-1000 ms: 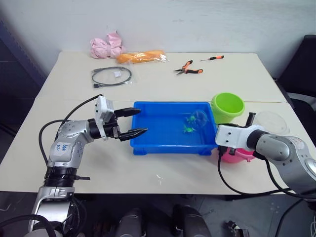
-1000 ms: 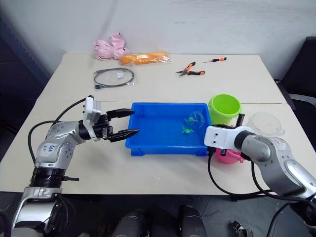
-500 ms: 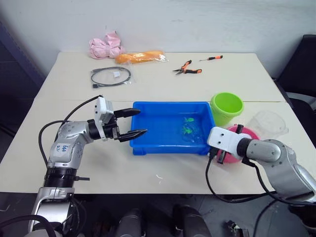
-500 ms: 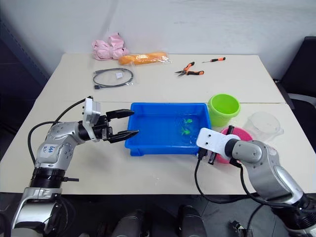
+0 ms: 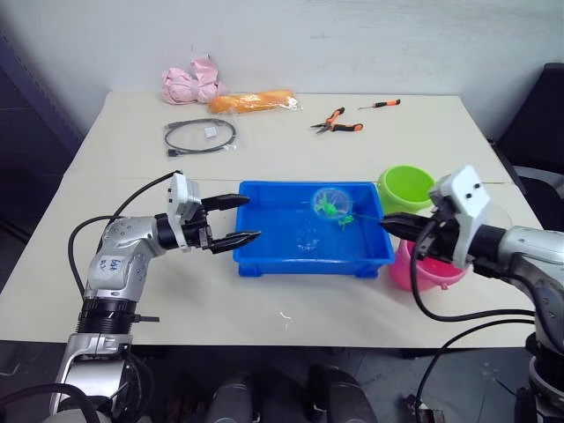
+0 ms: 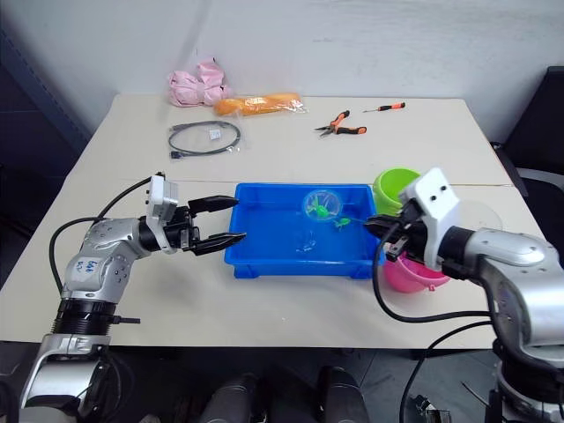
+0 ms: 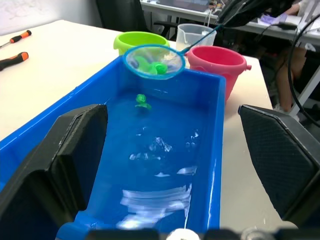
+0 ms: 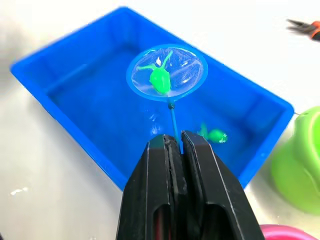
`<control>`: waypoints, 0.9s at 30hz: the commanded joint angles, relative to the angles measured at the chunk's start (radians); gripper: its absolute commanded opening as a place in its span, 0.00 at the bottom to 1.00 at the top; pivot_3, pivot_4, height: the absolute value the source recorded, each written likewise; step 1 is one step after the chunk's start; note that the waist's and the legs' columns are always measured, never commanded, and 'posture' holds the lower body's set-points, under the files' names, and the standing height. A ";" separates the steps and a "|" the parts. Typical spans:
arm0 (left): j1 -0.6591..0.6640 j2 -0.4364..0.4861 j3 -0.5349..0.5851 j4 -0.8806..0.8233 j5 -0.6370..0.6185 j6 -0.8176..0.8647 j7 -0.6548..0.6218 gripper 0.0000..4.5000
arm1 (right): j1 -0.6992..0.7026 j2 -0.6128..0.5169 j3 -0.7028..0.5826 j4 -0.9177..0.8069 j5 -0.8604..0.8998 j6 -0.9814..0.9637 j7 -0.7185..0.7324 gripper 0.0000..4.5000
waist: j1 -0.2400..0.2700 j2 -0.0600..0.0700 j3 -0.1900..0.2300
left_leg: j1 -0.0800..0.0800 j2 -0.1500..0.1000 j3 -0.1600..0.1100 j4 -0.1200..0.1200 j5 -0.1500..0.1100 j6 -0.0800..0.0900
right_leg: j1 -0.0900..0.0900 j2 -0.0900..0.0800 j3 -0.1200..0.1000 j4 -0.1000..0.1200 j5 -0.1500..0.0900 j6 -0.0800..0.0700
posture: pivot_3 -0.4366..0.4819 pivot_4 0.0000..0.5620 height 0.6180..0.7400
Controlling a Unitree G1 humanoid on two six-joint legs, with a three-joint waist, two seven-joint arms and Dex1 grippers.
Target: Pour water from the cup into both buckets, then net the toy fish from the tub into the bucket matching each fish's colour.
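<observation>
The blue tub [image 5: 300,263] holds water at the table's middle. Above its far right part hangs the net [image 5: 332,202], and a green toy fish [image 8: 160,80] lies in its hoop. My right gripper [image 5: 389,226] is shut on the net's thin handle, just right of the tub. Another green fish [image 5: 345,220] floats in the tub under the net. The lime green bucket [image 5: 405,187] stands behind my right gripper, the pink bucket [image 5: 428,270] below it. The clear cup [image 7: 195,34] stands beyond the pink bucket. My left gripper [image 5: 243,218] is open at the tub's left rim.
At the table's far side lie a coiled black cable [image 5: 199,137], orange-handled pliers [image 5: 335,122], a small screwdriver [image 5: 379,104], an orange bag [image 5: 254,101] and a pink bag [image 5: 189,85]. The pink bucket stands near the table's front right edge.
My right arm swung up and to the right, lifting the net out of the tub's water with a green fish in it. The left arm has stayed put.
</observation>
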 commanded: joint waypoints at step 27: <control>-0.150 -0.201 -0.021 -0.053 -0.024 0.075 0.159 0.99 | 0.126 -0.222 0.046 0.553 -0.423 -0.918 -0.321 0.00 | 0.000 0.000 0.000 | 0.001 -0.002 0.003 -0.001 0.002 0.000 | 0.000 0.002 0.001 0.001 0.000 0.001 | 0.48 0.27 1.00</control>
